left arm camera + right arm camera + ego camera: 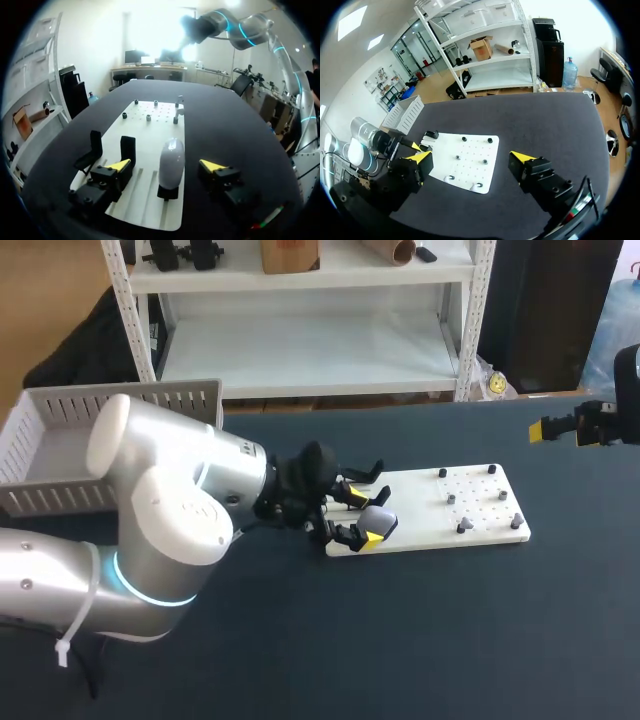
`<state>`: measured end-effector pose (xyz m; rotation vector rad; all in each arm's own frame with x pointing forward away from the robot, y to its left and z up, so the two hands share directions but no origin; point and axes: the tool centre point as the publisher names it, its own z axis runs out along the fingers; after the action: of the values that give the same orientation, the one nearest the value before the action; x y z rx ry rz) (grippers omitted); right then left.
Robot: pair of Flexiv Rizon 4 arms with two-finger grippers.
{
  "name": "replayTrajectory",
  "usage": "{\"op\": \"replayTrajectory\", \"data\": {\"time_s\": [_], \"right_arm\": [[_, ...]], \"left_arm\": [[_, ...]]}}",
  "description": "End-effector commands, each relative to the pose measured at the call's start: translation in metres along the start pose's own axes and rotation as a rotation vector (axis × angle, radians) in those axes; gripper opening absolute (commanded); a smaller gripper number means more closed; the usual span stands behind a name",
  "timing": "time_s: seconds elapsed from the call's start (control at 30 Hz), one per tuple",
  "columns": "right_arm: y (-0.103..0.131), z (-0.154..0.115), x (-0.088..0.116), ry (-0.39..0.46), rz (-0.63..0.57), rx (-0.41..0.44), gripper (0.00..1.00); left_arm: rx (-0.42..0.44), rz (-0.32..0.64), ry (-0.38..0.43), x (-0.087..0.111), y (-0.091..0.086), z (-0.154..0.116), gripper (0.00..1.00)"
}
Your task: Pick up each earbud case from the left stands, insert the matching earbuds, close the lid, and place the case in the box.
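A pale oval earbud case (171, 162) stands upright on a black stand at the near end of the white board (145, 135). My left gripper (166, 165) is open around it, with a gap between each yellow tip and the case. From above, the case (378, 523) shows at the board's (420, 502) left end, with the left gripper (360, 515) over it. Two more black stands (95, 145) beside it hold nothing. Small grey pieces (463, 527) sit on pegs at the board's right end. My right gripper (471, 157) is open and holds nothing, far right above the table (565, 428).
A white slatted box (60, 440) stands at the table's back left corner, behind my left arm, and shows in the right wrist view too (405, 112). Dark tabletop (450, 620) surrounds the board.
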<state>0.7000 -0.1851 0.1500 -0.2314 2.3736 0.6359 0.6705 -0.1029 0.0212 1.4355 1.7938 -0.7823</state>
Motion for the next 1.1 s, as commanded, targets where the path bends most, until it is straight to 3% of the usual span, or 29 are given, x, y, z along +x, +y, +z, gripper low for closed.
{"op": "replayTrajectory", "data": {"time_s": [0.03,0.3,1.1], "right_arm": [[0.0,0.0,0.0,0.0,0.0,0.0,1.0],[0.0,0.0,0.0,0.0,0.0,0.0,1.0],[0.0,0.0,0.0,0.0,0.0,0.0,1.0]], "left_arm": [[0.004,-0.006,-0.003,0.001,0.0009,0.0018,0.8],[0.014,-0.017,-0.018,0.0005,-0.0025,0.0047,0.6],[0.026,-0.036,-0.038,0.0011,-0.0032,0.0107,0.4]]}}
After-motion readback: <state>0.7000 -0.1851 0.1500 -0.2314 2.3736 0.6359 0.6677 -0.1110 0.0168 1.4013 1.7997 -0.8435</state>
